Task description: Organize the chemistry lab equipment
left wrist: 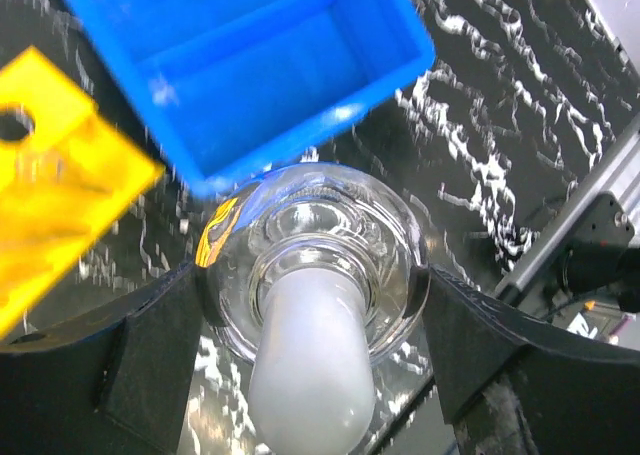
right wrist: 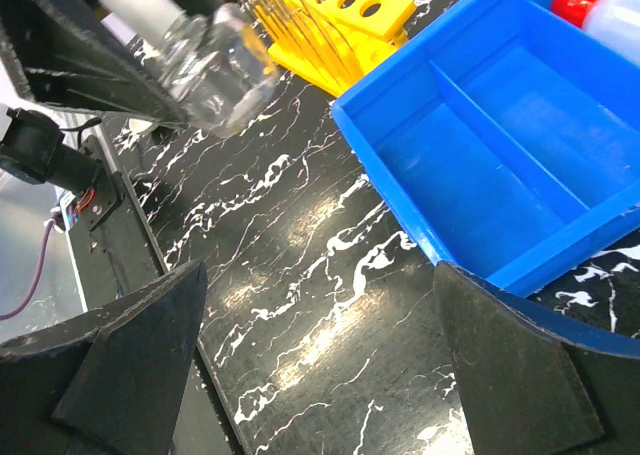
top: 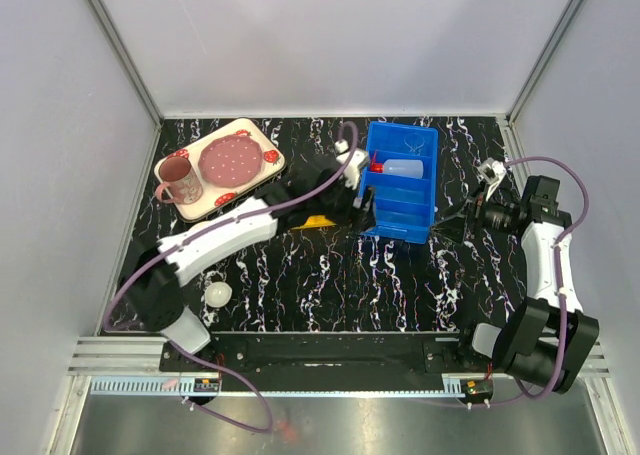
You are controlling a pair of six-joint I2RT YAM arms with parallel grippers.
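The small clear glass flask [left wrist: 315, 265] with a frosted white neck sits between my left gripper's [left wrist: 315, 310] fingers, touching both, so the gripper is shut on it. The flask [right wrist: 215, 70] hangs above the table next to the blue bin's [left wrist: 250, 65] near corner. The yellow holed tube rack [right wrist: 340, 15] lies just left of the bin, with thin clear test tubes [right wrist: 268, 13] across it. The red-capped squeeze bottle [top: 400, 168] lies in the bin's [top: 400, 215] second compartment from the far end. A small white round dish [top: 217, 294] rests near the left arm's base. My right gripper [right wrist: 320, 355] is open over bare table.
A strawberry-patterned tray [top: 205, 203] at the back left carries a pink mug [top: 182, 180] and a plate [top: 232, 159]. The bin's two near compartments [right wrist: 500, 155] hold nothing. My right gripper [top: 468, 215] sits just right of the bin.
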